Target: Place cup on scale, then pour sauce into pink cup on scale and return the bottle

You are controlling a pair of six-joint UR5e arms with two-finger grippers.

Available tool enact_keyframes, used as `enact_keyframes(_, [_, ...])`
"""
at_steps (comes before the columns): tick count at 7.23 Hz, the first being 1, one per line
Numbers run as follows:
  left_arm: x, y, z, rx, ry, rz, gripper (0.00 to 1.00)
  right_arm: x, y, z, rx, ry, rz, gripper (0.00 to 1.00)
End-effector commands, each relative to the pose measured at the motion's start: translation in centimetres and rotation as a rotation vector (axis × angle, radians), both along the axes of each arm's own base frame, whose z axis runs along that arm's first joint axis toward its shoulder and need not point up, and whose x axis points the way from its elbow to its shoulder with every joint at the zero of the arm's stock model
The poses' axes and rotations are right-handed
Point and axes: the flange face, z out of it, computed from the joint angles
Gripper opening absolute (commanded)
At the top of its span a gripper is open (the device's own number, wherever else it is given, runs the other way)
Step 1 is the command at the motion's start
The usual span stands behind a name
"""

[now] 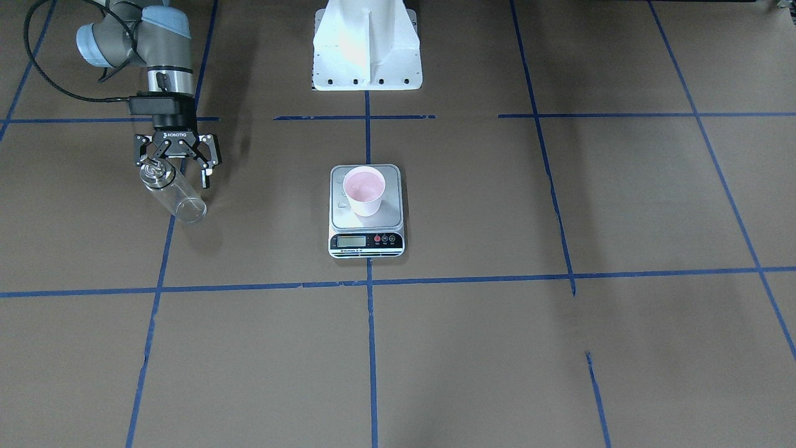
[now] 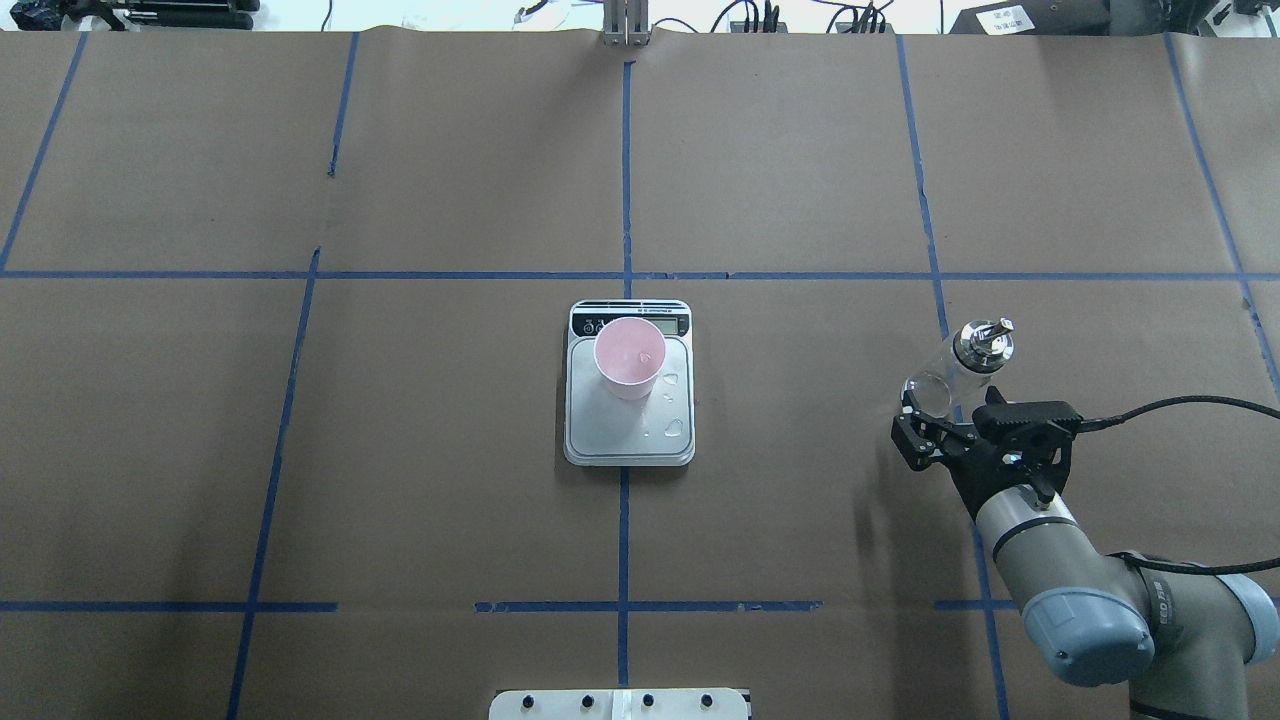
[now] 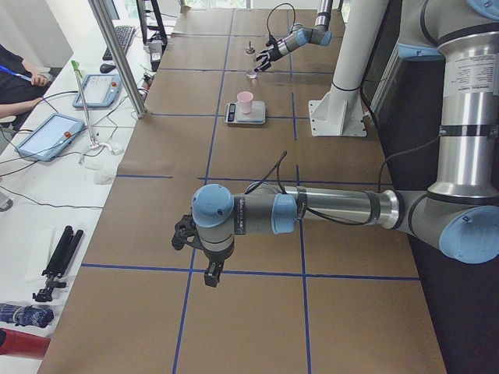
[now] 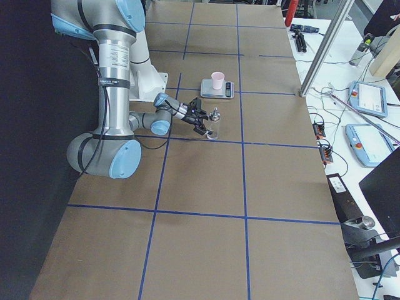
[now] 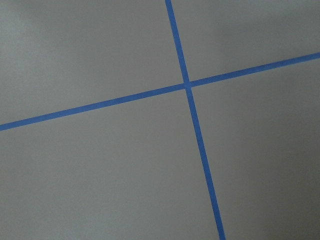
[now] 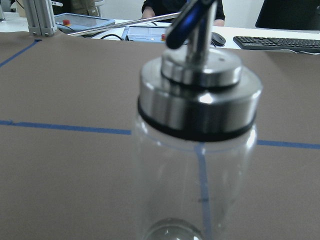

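Note:
The pale pink cup [image 1: 365, 190] stands upright on the steel platform of the scale [image 1: 367, 241], at the table's middle; both also show in the overhead view, the cup [image 2: 630, 355] and the scale [image 2: 628, 445]. The clear glass bottle [image 1: 173, 194] with a metal pour spout stands upright on the table, right of the scale in the overhead view [image 2: 958, 365]. My right gripper [image 1: 176, 171] is open, its fingers spread on either side of the bottle's upper part without clamping it. The right wrist view shows the bottle [image 6: 197, 150] close up. My left gripper [image 3: 196, 253] shows only in the exterior left view; I cannot tell its state.
A few clear drops [image 2: 675, 428] lie on the scale's platform beside the cup. The white robot base [image 1: 367, 46] stands behind the scale. Blue tape lines [image 5: 187, 85] cross the brown paper table cover. Tablets and cables lie on the side bench [image 4: 369, 100].

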Motion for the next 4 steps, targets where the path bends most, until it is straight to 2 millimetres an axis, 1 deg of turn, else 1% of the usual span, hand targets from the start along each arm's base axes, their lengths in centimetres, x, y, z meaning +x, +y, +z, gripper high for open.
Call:
enact_keyframes(1, [0.0, 0.0, 0.0, 0.000, 0.001, 0.000, 1.00, -0.6, 3.4, -0.9, 0.045, -0.012, -0.025, 1.00])
enact_keyframes(3, [0.0, 0.0, 0.0, -0.002, 0.003, 0.000, 1.00, 0.7, 6.0, 0.2, 0.078, 0.012, -0.048, 1.00])
enact_keyframes(4, [0.0, 0.0, -0.1, 0.001, 0.003, 0.001, 1.00, 2.8, 6.6, 1.4, 0.078, -0.026, -0.063, 1.00])
